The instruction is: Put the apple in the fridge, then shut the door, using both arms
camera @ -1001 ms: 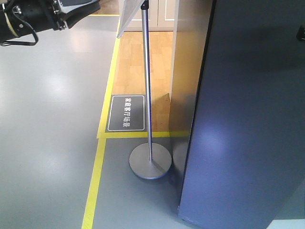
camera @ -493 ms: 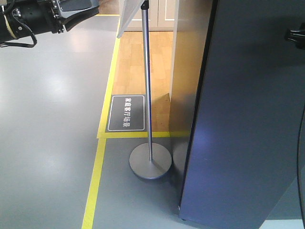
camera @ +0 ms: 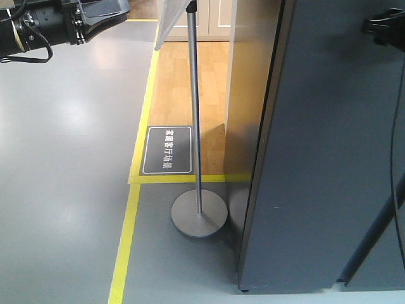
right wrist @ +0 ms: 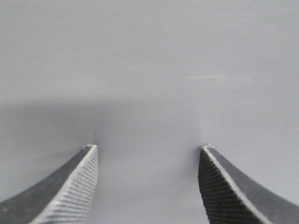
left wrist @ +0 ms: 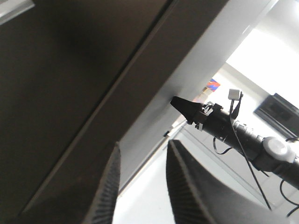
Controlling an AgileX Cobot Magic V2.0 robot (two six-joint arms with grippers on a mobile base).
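Observation:
The fridge's dark grey door (camera: 323,164) fills the right of the front view, with the fridge side (camera: 250,95) just left of it. My right gripper (right wrist: 148,148) is open, both fingertips close against the door's flat grey face (right wrist: 149,65). It shows as a black piece (camera: 383,25) at the top right of the door, and the left wrist view has its tip (left wrist: 183,105) on the pale door face (left wrist: 201,56). My left gripper (left wrist: 142,161) is open and holds nothing, and its arm (camera: 44,28) hangs at the top left. The apple and the fridge's inside are hidden.
A metal sign stand, with its pole (camera: 195,101) and round base (camera: 199,215), rises just left of the fridge. Yellow floor tape (camera: 126,234) borders a wooden floor area holding a black floor label (camera: 167,150). Grey floor spreads to the left.
The door has swung, and its face now stands more square to the front camera. My right gripper has come further into view at the top right. The left arm barely shifted.

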